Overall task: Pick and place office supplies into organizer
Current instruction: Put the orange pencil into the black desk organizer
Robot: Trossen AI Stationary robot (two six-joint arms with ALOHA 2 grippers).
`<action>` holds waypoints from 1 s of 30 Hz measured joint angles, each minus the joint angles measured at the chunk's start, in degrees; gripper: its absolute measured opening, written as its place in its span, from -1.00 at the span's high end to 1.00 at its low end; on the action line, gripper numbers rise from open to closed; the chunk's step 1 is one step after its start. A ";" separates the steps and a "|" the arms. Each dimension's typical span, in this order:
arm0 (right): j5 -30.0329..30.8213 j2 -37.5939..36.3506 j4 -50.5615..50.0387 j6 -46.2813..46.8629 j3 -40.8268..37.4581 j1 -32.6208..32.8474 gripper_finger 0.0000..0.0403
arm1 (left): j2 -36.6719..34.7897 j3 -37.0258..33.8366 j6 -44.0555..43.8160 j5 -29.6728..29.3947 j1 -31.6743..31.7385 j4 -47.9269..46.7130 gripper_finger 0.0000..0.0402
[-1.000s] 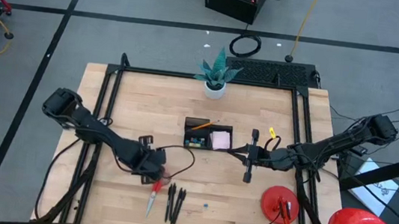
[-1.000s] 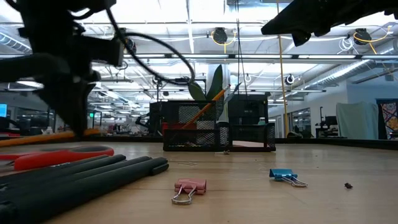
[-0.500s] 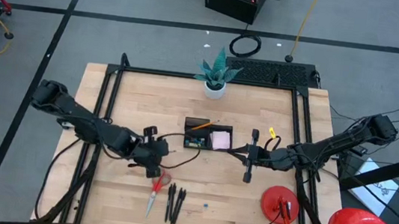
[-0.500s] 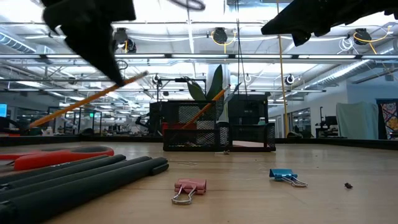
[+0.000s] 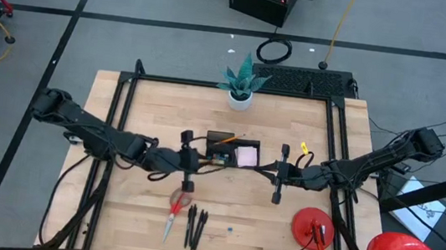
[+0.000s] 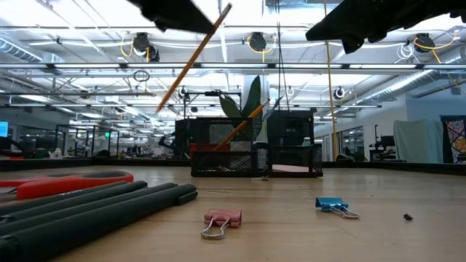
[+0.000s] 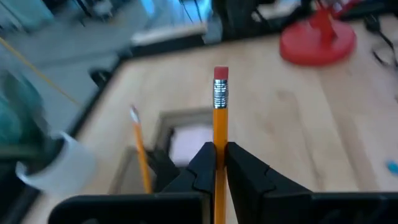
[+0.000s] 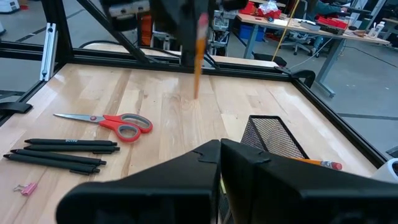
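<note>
An orange pencil (image 7: pixel 219 124) is being pinched tight in the left end effector (image 7: pixel 219 163), eraser end sticking up, so it's lined up over the organizer (image 5: pixel 232 152) just ahead. The right end effector (image 5: pixel 278 184) is being kept closed, empty, beside it.

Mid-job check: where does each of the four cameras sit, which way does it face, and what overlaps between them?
High view: overhead, straight down; both arms, organizer, left gripper beside it.
Low view: table height, level across; pens, clips, arms overhead.
Left wrist view: on the left arm, over the organizer; own fingers clamp an orange pencil.
Right wrist view: on the waiting right arm, facing the left arm; right gripper shut.
Shared: scissors in high, low and right wrist views.
</note>
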 joint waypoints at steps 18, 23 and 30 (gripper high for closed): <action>0.00 0.00 0.39 -0.46 0.00 -0.02 0.98 | 0.28 0.02 9.43 3.64 13.13 16.91 0.85; -0.02 0.00 0.39 -0.46 0.00 -0.02 0.98 | 0.28 0.02 6.19 8.14 17.27 17.01 0.85; -0.05 0.02 0.39 -1.55 0.00 -0.02 0.98 | 5.42 0.01 3.54 12.81 20.83 17.76 0.85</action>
